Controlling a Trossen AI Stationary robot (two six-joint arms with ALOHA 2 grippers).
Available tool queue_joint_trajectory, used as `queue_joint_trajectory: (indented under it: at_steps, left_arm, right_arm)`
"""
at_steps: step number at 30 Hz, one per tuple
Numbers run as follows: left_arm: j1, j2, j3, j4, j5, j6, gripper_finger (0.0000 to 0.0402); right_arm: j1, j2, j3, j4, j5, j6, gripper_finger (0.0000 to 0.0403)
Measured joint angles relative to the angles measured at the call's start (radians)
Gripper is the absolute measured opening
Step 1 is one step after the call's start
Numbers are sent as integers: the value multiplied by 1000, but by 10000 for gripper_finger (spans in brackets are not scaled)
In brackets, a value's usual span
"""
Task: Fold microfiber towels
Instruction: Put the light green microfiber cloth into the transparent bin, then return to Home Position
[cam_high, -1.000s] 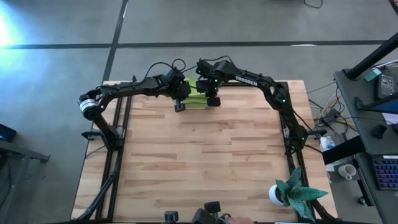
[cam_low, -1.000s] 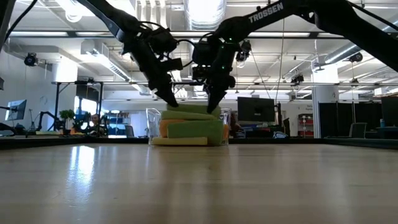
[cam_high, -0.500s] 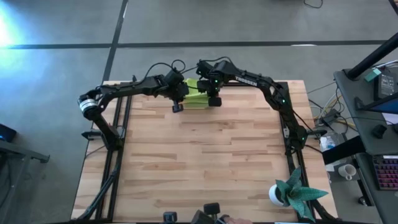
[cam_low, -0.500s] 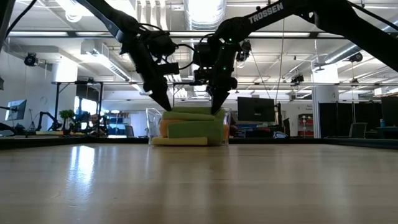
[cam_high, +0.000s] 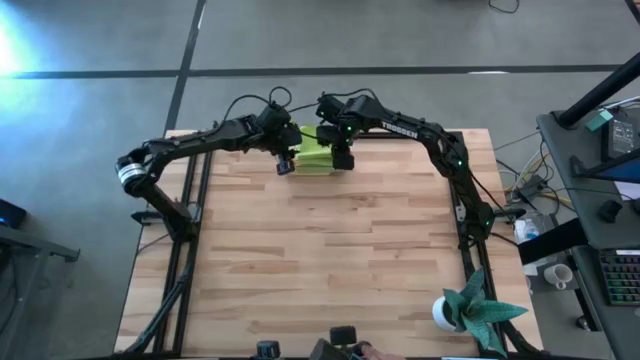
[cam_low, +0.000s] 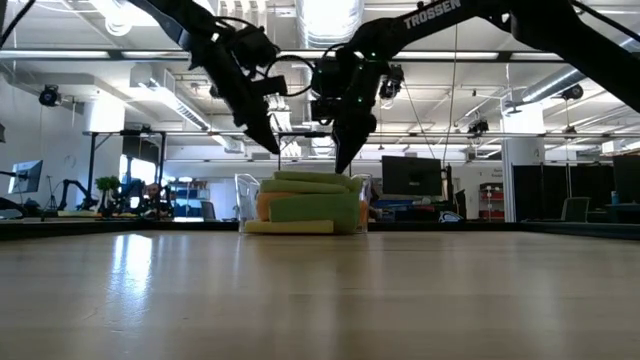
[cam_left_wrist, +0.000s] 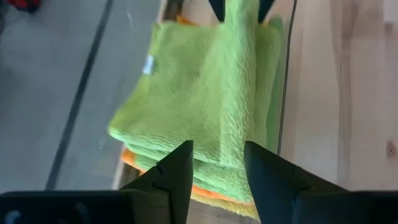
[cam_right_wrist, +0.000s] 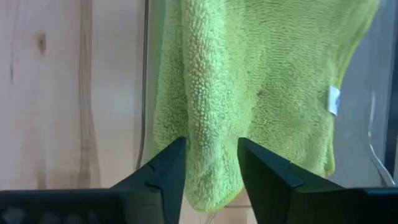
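Observation:
A clear plastic bin (cam_low: 243, 200) at the table's far edge holds a stack of folded microfiber towels (cam_low: 305, 205). A lime green towel (cam_left_wrist: 205, 93) lies on top, with orange (cam_low: 262, 205), green and yellow (cam_low: 290, 227) layers under it. My left gripper (cam_low: 274, 150) hangs open above the stack's left end, clear of it. My right gripper (cam_low: 342, 166) stands open just over the stack's right end. In each wrist view the open fingers frame the top green towel (cam_right_wrist: 261, 81) below them.
The bin (cam_high: 315, 150) sits near the far edge of the wooden table (cam_high: 330, 250), between the two arms. A teal spiky plant in a white pot (cam_high: 470, 310) stands at the near right corner. Black frame rails run along the table's left and right sides.
Both grippers have opened and let go of the top green towel, which now lies folded on the stack in the bin. My left gripper has risen clear above the stack. My right gripper has stayed close over it.

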Motion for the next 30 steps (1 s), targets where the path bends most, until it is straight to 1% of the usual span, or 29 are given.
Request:
queue_joint_trajectory:
  at_steps: [5,12,14,19,21,30]
  left_arm:
    - [0,-72,0,-2,-6,-6,128]
    - [-9,-174,-29,1,-4,-155,128]
    - [-16,-211,-55,-4,-1,-182,128]
    - [-49,-301,-138,-3,3,-235,128]
    - [-65,-337,-177,6,4,-267,128]
    - [-131,-529,-365,45,7,-365,127]
  right_arm:
    - [0,-27,0,-7,0,51,160]
    - [1,-65,1,-61,-8,171,171]
    - [0,-70,0,-90,-40,193,169]
    - [0,-75,0,-121,-222,236,161]
    - [3,-76,0,-123,-269,249,159]
    - [59,-101,-1,-122,-285,314,144]
